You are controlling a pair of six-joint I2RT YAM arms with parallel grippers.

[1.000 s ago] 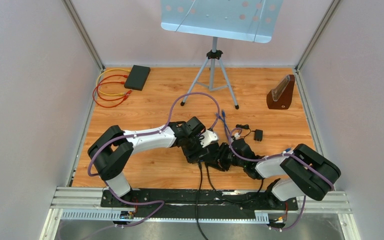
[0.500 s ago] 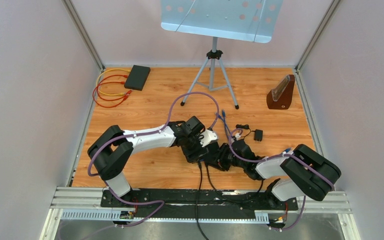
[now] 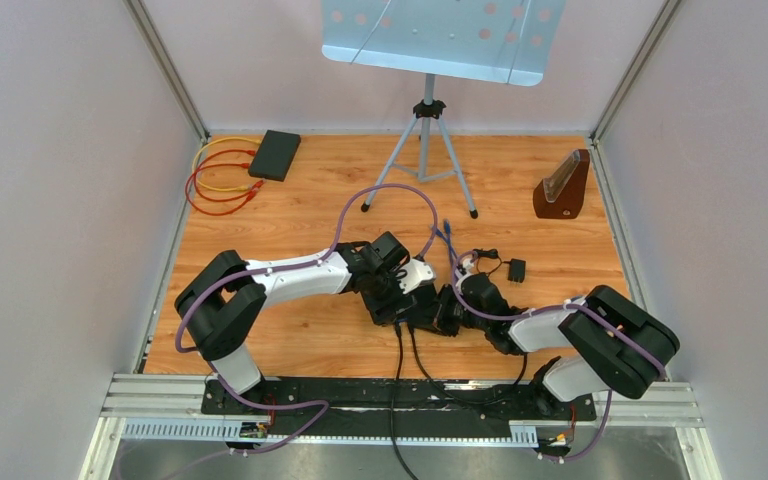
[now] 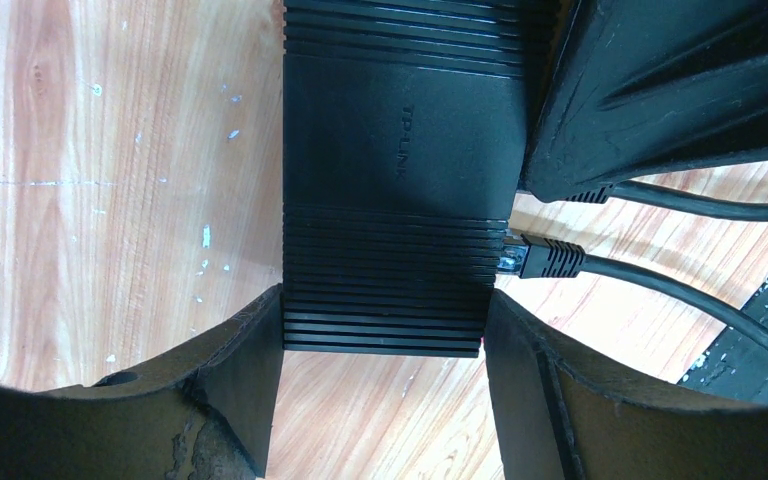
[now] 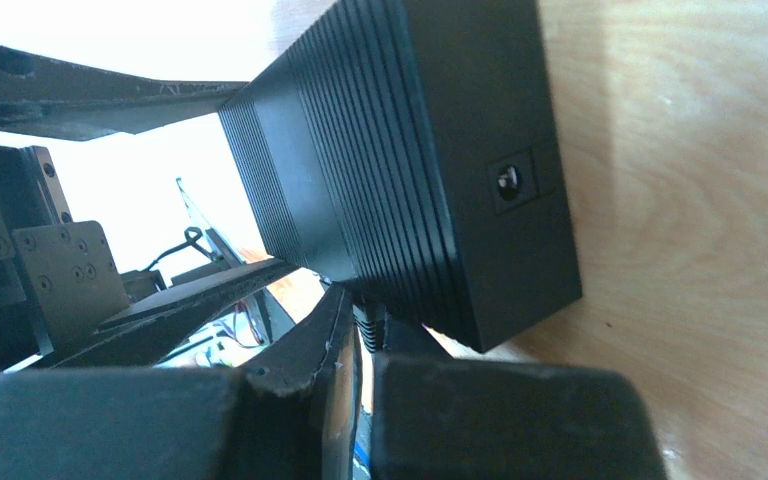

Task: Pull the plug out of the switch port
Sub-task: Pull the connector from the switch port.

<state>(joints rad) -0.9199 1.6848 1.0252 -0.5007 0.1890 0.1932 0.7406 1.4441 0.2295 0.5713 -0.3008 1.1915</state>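
Note:
The black TP-LINK switch (image 4: 385,180) lies on the wooden floor, and my left gripper (image 4: 383,330) is shut on its near end, one finger (image 4: 235,375) against each side. Two black cables leave its port side. One plug (image 4: 545,260) sits in its port in plain sight. The other plug (image 5: 370,322) is pinched between the jaws of my right gripper (image 5: 368,350), which is shut on it right against the switch (image 5: 410,150). From above, the two grippers (image 3: 405,305) (image 3: 447,308) meet at the floor's middle and hide the switch.
The two black cables (image 3: 397,370) run toward the near rail. A blue cable (image 3: 447,235) and a small adapter (image 3: 516,270) lie just behind the grippers. Farther back stand a tripod music stand (image 3: 425,130), a metronome (image 3: 563,187) and another black box (image 3: 275,155) with red and yellow cables.
My right gripper has closed on the plug and turned slightly. The left arm has held still.

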